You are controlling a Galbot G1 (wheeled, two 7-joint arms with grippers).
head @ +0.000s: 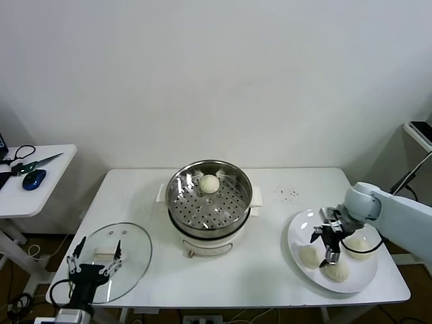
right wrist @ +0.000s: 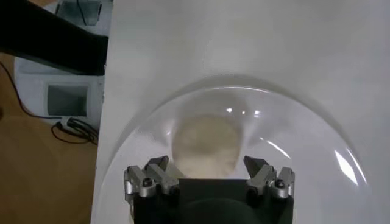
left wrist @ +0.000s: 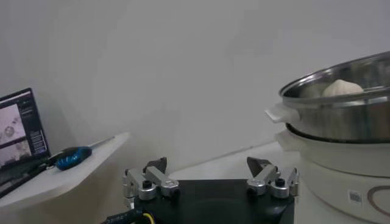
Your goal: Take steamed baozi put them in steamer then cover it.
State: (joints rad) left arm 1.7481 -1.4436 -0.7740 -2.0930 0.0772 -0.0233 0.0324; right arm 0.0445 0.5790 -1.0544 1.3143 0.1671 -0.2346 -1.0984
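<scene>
Head view: the steamer point(head: 209, 202) stands mid-surface point(head: 283, 263) with one baozi point(head: 209, 183) inside at its far side. The cover point(head: 118, 253) lies flat near the front left corner, and the left tool point(head: 94, 262) hangs over it, spread, gripping nothing. Three baozi point(head: 309, 255) sit on a plate point(head: 297, 229) at the right; the right tool point(head: 329, 244) hovers among them, spread.

Left wrist view: fingers point(left wrist: 152, 182) wide apart, steamer point(left wrist: 341, 115) beside, bun point(left wrist: 342, 88) showing above its rim.

Right wrist view: spread fingers point(right wrist: 149, 182) straddle a baozi point(right wrist: 206, 145) on the plate point(right wrist: 292, 134) without visibly touching it
</scene>
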